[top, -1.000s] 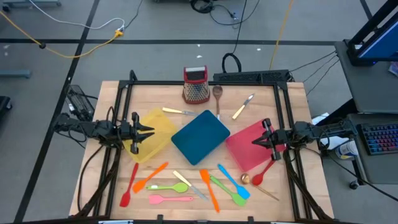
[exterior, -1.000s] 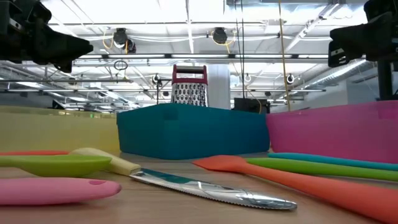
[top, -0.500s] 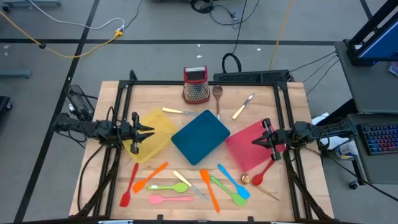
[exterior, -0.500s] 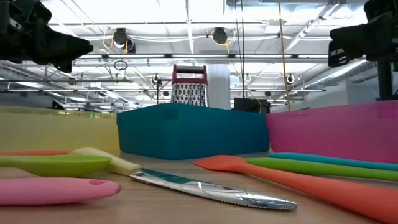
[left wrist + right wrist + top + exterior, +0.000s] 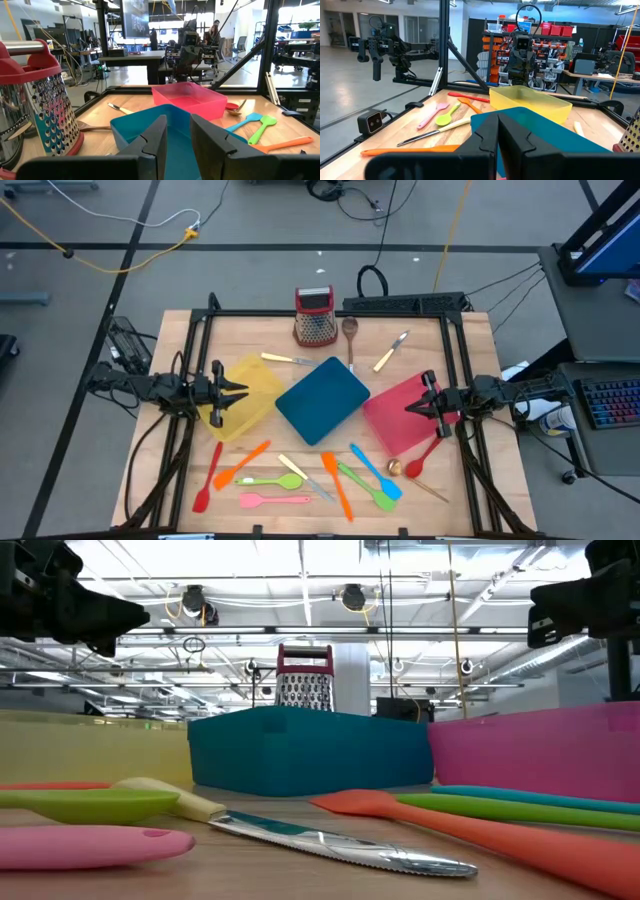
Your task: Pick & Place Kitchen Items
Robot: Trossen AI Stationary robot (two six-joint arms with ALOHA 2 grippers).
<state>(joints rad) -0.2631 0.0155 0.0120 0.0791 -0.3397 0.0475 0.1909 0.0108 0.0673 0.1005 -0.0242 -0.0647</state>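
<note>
Several kitchen items lie flat on the wooden table near its front edge, among them a red spatula [image 5: 205,479], an orange spatula [image 5: 243,463], a green spoon [image 5: 272,481], a pink spatula [image 5: 275,500] and a blue spatula [image 5: 377,470]. Farther back lie a pale-handled knife [image 5: 288,359], a wooden spoon [image 5: 350,335] and another knife [image 5: 392,352]. My left gripper [image 5: 243,391] hovers level over the yellow tray [image 5: 252,402], open [image 5: 178,125], with nothing between its fingers. My right gripper [image 5: 407,408] hovers over the red tray [image 5: 395,420], shut [image 5: 498,120] and holding nothing.
A teal tray [image 5: 322,401] sits mid-table between the yellow and red ones. A red-topped metal grater [image 5: 315,317] stands at the far edge. A black frame [image 5: 330,312] borders the table. A power strip [image 5: 405,302] lies behind the far edge.
</note>
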